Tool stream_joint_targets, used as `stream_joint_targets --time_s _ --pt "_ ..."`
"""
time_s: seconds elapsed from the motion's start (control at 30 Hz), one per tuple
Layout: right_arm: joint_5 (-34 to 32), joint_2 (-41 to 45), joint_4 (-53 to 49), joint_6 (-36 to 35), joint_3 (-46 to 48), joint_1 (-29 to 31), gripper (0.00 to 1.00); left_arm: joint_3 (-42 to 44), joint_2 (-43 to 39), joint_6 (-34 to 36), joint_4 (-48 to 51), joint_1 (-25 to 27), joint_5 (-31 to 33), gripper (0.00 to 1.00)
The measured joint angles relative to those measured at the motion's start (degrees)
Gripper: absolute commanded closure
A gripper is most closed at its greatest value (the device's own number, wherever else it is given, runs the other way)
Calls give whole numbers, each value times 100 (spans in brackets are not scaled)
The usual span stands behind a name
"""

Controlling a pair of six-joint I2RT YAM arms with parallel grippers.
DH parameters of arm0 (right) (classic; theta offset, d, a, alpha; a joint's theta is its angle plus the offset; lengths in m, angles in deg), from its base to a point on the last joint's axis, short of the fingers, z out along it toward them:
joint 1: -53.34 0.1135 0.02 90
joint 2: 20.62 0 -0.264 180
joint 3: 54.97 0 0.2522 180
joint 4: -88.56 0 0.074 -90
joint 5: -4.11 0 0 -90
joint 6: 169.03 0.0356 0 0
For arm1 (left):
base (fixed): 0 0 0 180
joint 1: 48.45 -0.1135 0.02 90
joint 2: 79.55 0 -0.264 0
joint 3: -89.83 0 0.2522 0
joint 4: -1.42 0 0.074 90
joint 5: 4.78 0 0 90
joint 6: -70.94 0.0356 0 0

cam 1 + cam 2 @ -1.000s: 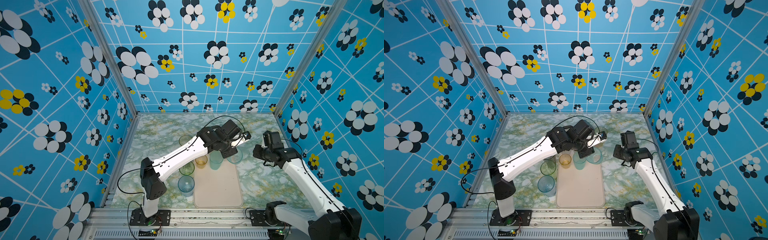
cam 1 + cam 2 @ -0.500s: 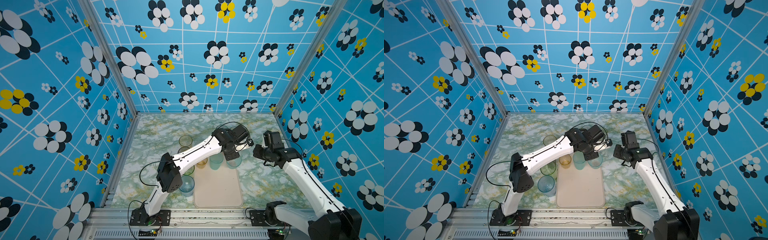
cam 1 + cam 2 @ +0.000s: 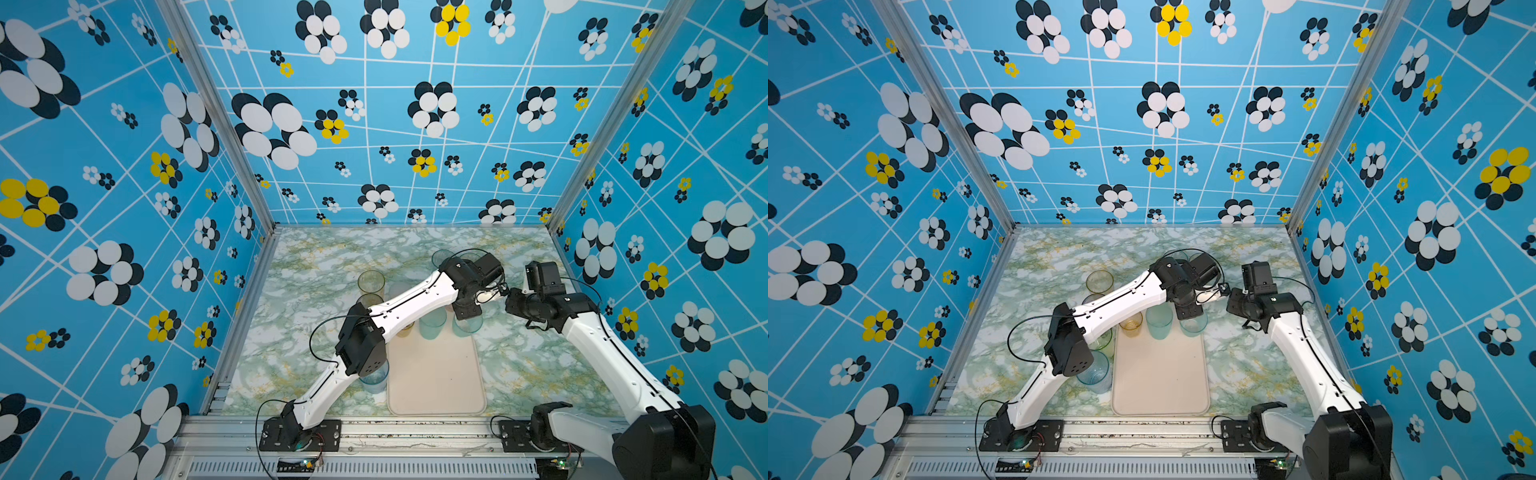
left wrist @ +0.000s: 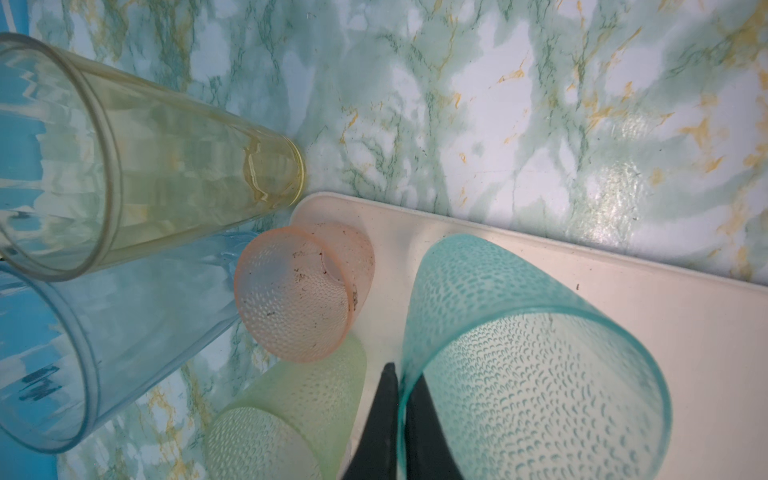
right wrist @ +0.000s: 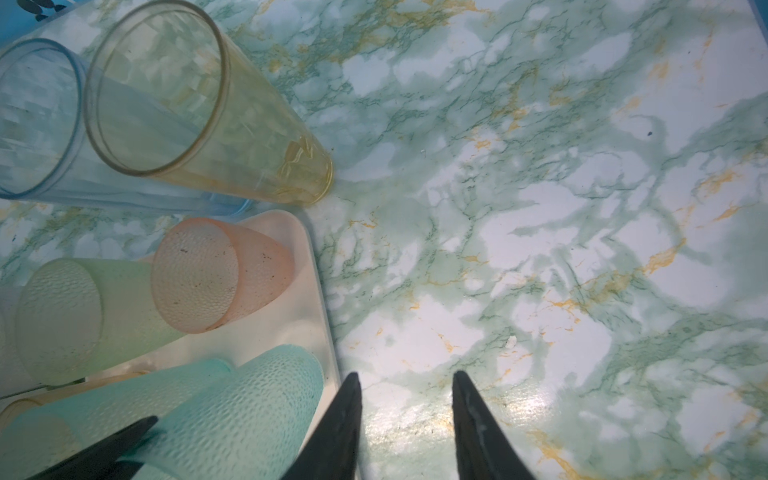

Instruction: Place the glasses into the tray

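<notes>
Teal glass [image 4: 532, 361], rim pinched by left gripper [image 4: 401, 386], sits at far right edge of tray [image 4: 623, 316], presumably to pack close beside pink glass [image 4: 299, 291]; right gripper [image 5: 405, 386] spread, empty, over table [image 5: 540, 208].

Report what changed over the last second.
The left arm swung its elbow right and shifted its wrist right over the far end of the tray; the left tool kept pinching the teal glass by its rim. The right tool, tray and other glasses stayed put.
</notes>
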Motion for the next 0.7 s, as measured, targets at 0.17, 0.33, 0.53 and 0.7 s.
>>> stream_joint_targets --time_s 0.17,0.33,0.53,0.7 --pt "66 -146 114 -2 0 -4 61 -66 50 0 122 -98 0 95" --pt "138 -273 201 -2 0 -4 61 -184 107 0 149 -144 -20 95" --pt "184 -319 232 0 0 -7 61 -348 321 0 284 -177 -114 95" --pt "245 -409 308 0 4 -7 61 -393 339 0 343 -190 -221 94"
